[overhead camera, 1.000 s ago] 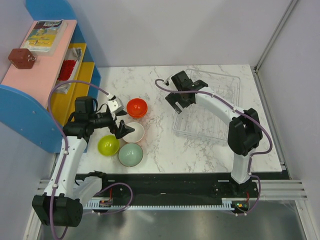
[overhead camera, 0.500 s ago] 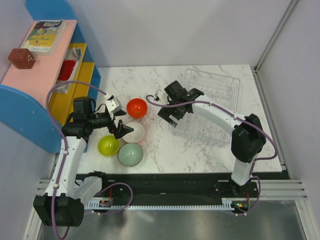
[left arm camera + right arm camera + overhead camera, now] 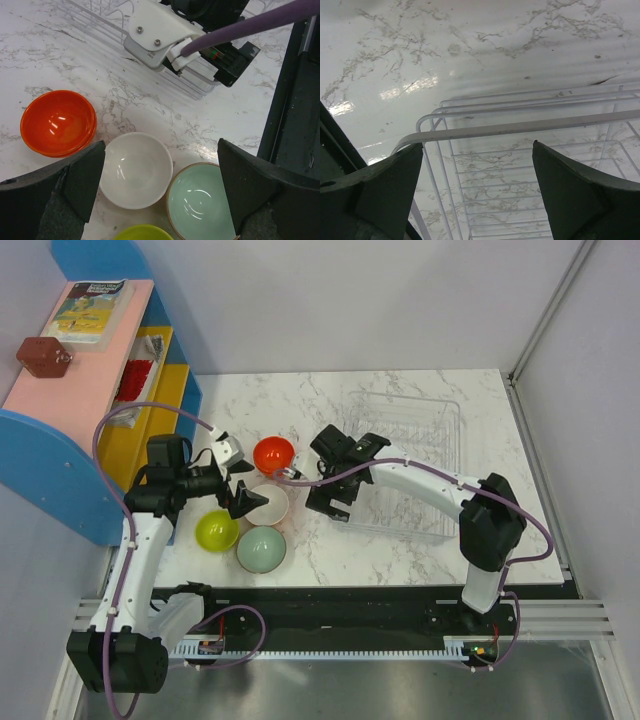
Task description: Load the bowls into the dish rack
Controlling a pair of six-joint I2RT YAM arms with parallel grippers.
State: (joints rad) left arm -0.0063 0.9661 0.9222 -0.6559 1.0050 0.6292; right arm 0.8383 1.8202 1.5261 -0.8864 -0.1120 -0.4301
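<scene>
Marble table point(image 3: 330, 555) carries everything. Clear dish rack point(image 3: 425, 435) on right half. Its near-left corner lies under right gripper point(image 3: 476, 160), jaws spread wide above rack rim, holding nothing. Left gripper point(image 3: 161, 150) likewise wide open, empty, hovering above white bowl point(image 3: 135, 170). Bowls clustered on tabletop left of rack. Red-orange bowl point(image 3: 57, 122) farthest, apparently two nested. White bowl just nearer. Lime-yellow bowl point(image 3: 216, 530) and grey-green bowl point(image 3: 200, 205) side by side, nearest arm bases.
</scene>
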